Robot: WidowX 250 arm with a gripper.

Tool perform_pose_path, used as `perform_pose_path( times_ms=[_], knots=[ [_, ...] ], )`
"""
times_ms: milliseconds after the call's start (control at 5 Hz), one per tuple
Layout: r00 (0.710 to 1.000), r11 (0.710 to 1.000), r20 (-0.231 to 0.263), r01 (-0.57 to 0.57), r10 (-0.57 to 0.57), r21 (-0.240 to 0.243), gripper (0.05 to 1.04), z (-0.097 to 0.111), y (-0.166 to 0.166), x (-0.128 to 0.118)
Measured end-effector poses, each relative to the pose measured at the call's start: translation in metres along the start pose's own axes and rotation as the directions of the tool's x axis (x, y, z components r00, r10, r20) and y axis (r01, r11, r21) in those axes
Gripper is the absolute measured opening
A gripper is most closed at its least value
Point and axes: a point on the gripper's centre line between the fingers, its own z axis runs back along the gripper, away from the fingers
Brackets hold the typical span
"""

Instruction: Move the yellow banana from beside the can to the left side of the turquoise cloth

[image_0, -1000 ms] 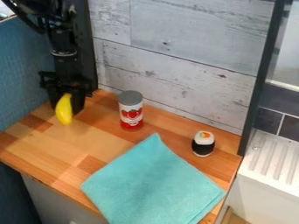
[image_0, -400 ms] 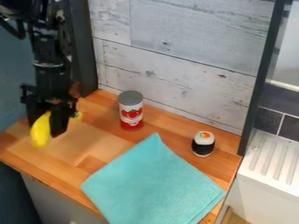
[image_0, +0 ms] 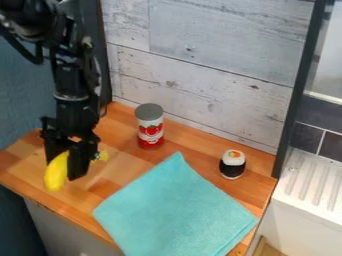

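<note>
Your tool (image_0: pixel 65 170) grips yellow banana (image_0: pixel 57 172), over left part of bench (image_0: pixel 110 172). Bench top: wood blocks, pale and reddish brown. Teal cloth (image_0: pixel 175 212) lies flat toward your front edge. Red-and-white can (image_0: pixel 150 131) stands upright near whitewashed plank wall (image_0: pixel 200 95); black-and-white sushi piece (image_0: pixel 232 165) sits right of it. Blue wall (image_0: pixel 27 95) at left; at right, dark tiles (image_0: pixel 307 137) above white ridged surface (image_0: pixel 310 182).

Room btwn can (image_0: pixel 150 133) & sushi toy (image_0: pixel 232 165), over cloth (image_0: pixel 175 212) — wall (image_0: pixel 200 95) blocks rear, banana (image_0: pixel 56 173) left side.
</note>
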Motion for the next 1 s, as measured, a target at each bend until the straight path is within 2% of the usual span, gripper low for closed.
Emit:
perform_pose_path(
  times_ms=[400,600,800,1000],
  knots=[
    [0.996,0.997,0.049,0.078,-0.078,0.019,0.611,-0.013,-0.006,0.007],
    [0.994,0.996,0.059,0.093,-0.093,0.000,0.611,-0.022,-0.010,0.009],
    [0.993,0.996,0.079,0.089,-0.087,-0.022,0.662,-0.023,-0.011,0.009],
    [0.993,0.996,0.092,0.079,-0.075,-0.042,0.916,-0.023,-0.012,0.009]
  ],
)
